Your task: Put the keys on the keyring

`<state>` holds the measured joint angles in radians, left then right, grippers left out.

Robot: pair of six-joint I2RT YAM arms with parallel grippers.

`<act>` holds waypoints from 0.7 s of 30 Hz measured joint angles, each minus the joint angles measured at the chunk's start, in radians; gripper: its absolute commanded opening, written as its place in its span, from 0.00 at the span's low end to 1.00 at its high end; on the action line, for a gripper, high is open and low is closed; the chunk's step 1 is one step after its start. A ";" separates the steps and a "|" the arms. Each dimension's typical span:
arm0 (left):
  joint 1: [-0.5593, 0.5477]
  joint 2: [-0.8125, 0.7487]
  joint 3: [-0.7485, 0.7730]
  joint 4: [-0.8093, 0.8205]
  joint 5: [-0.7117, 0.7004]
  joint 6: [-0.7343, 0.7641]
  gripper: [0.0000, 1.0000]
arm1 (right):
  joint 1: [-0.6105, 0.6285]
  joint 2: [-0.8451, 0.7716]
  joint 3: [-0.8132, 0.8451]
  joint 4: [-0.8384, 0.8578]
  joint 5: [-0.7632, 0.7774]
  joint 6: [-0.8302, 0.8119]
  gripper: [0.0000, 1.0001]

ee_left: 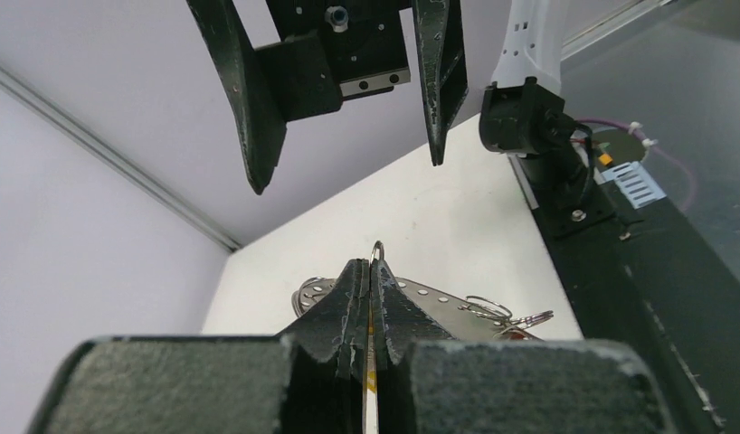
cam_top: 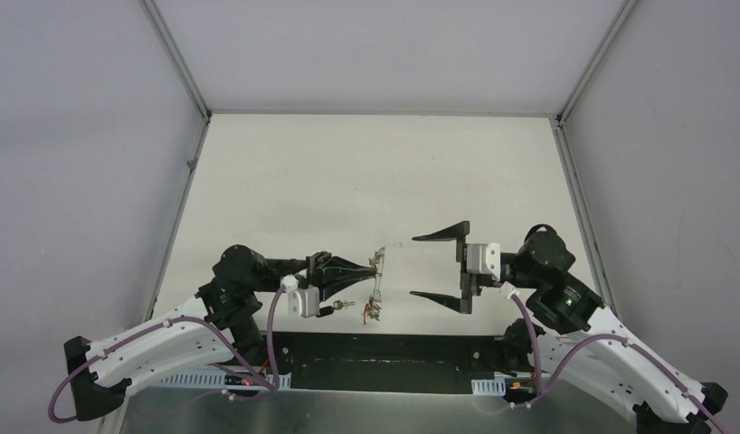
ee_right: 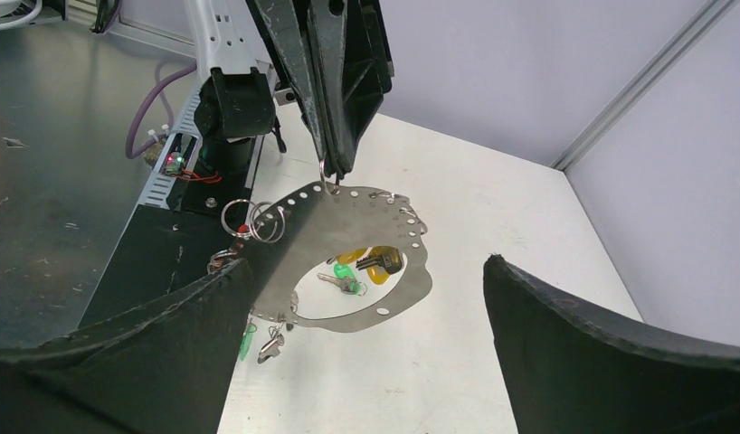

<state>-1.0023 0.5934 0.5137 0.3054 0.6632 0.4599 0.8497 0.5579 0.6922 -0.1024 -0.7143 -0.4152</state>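
The keyring [ee_right: 348,210] is a flat grey metal ring with small holes, hanging tilted above the table; it is also in the left wrist view [ee_left: 443,303] and edge-on from the top [cam_top: 378,287]. My left gripper [ee_right: 333,170] [ee_left: 371,265] [cam_top: 376,265] is shut on a small split ring at its upper edge. Through the ring's opening I see a green-capped key [ee_right: 342,274] and a black-headed key [ee_right: 382,261] over yellow caps. My right gripper [ee_right: 366,262] [cam_top: 415,266] [ee_left: 346,176] stands wide open, facing the keyring, holding nothing.
Loose split rings [ee_right: 249,217] and a red cap hang at the keyring's left edge; another green cap [ee_right: 248,342] and a silver key [ee_right: 271,345] dangle below it. A black base strip [cam_top: 375,357] runs along the near edge. Grey walls close in the white table [cam_top: 375,172].
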 measured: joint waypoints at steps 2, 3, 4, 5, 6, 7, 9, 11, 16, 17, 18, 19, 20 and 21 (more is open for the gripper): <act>0.000 -0.010 -0.002 0.005 0.002 0.039 0.00 | 0.000 -0.002 0.000 0.000 0.003 -0.001 1.00; 0.000 -0.012 -0.002 0.009 0.003 0.056 0.00 | 0.000 -0.002 0.000 0.000 0.003 -0.001 1.00; 0.000 -0.012 -0.002 0.011 0.003 0.067 0.00 | 0.000 -0.002 0.000 0.000 0.004 -0.002 1.00; 0.000 -0.012 -0.002 0.014 0.005 0.079 0.00 | 0.000 -0.002 0.000 0.000 0.004 -0.002 1.00; 0.000 -0.012 -0.002 0.016 0.008 0.089 0.00 | 0.000 -0.002 0.000 0.000 0.004 -0.002 1.00; 0.000 -0.012 -0.003 0.017 0.012 0.098 0.00 | 0.000 -0.002 0.000 0.000 0.004 -0.001 1.00; 0.000 -0.013 -0.006 0.018 0.019 0.111 0.00 | 0.000 -0.003 0.000 0.000 0.004 -0.001 1.00; 0.000 -0.013 -0.006 0.017 0.021 0.123 0.00 | 0.000 -0.003 0.000 0.000 0.004 -0.001 1.00; 0.000 -0.018 -0.007 0.018 0.021 0.133 0.00 | 0.000 -0.001 0.000 0.002 0.003 0.003 1.00; 0.000 -0.018 -0.007 0.019 0.020 0.128 0.00 | 0.000 0.000 0.000 0.004 0.003 0.006 1.00; 0.000 -0.018 -0.007 0.021 0.017 0.119 0.00 | 0.000 0.003 0.000 0.008 0.002 0.008 1.00; 0.000 -0.018 -0.007 0.023 0.009 0.098 0.00 | 0.000 0.006 0.000 0.011 0.003 0.014 1.00; 0.000 -0.018 -0.007 0.024 -0.004 0.074 0.00 | 0.000 0.011 0.000 0.012 0.005 0.020 1.00; 0.000 -0.018 -0.007 0.025 -0.017 0.049 0.00 | 0.000 0.014 0.000 0.013 0.011 0.025 1.00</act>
<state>-1.0023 0.5755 0.5068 0.3305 0.6464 0.5091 0.8497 0.5716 0.6918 -0.0895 -0.7036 -0.3901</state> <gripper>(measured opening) 0.009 0.995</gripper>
